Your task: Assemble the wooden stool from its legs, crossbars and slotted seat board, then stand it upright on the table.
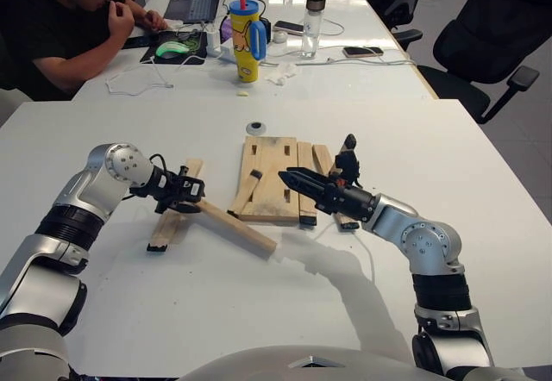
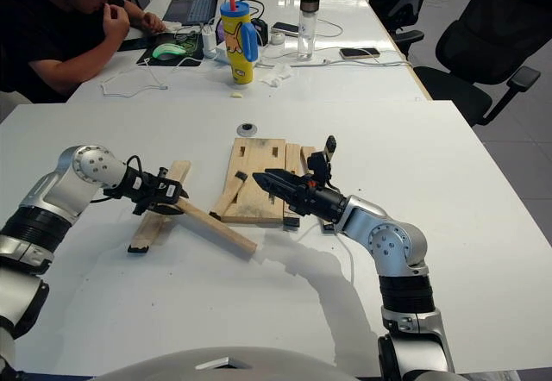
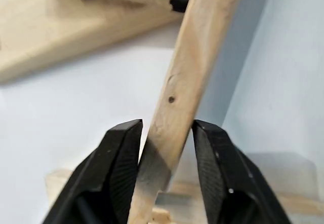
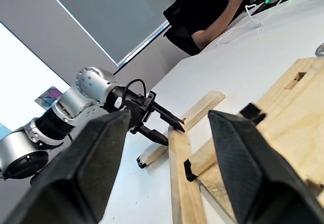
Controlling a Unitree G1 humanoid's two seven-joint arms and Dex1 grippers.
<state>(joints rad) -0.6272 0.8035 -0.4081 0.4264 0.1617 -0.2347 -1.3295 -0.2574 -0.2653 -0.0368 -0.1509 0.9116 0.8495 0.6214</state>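
My left gripper (image 1: 197,193) is shut on one end of a long wooden bar (image 1: 237,226), and its black fingers (image 3: 124,155) clamp the bar (image 3: 187,82) from both sides. The bar slants down to the table toward the middle, crossing over a second wooden piece (image 1: 168,226) that lies flat. The slotted seat board (image 1: 272,161) lies flat at the table's centre with a short leg (image 1: 246,191) resting on it and more slats (image 1: 306,174) along its right side. My right gripper (image 1: 289,177) hovers open over the board's right half, its fingers (image 4: 101,158) half spread.
A small grey round disc (image 1: 256,128) lies just behind the board. A yellow and blue cup (image 1: 246,40), a bottle (image 1: 313,23), a laptop and cables stand on the far table, where a person sits. Office chairs stand at the right. The near table surface is bare white.
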